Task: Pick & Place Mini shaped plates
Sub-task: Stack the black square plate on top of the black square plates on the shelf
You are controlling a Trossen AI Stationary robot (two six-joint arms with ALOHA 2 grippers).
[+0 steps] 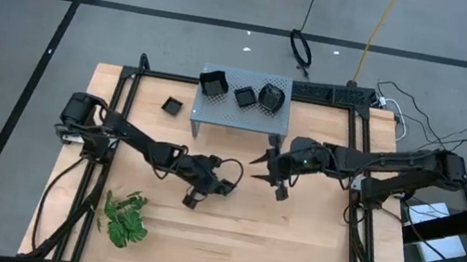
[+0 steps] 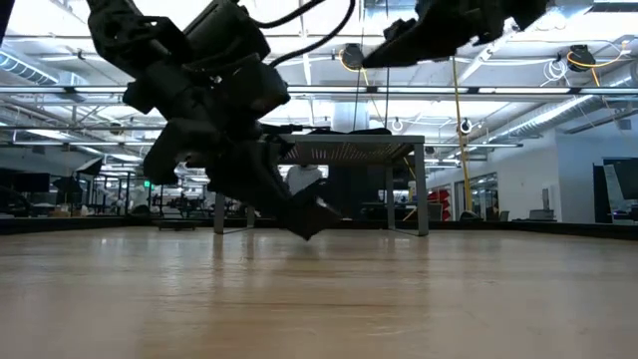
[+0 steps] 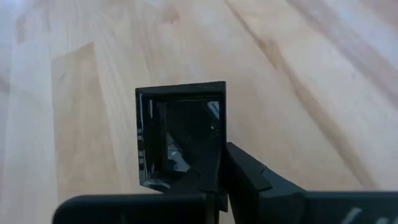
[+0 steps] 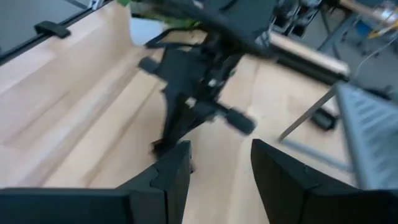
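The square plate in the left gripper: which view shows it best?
Left wrist view: the square plate is near the middle of the frame, clamped at its edge. The high view shows only a dark speck at the left gripper; the low view barely shows it; the right wrist view blurs it.

Square black plate (image 3: 180, 137), tool-gripped, tilted

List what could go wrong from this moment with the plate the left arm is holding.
The left gripper pinches the square black plate only by one wall, so it could twist or slip free. The open right gripper hangs close by; the arms might bump. The stand already carries three plates, leaving little room.
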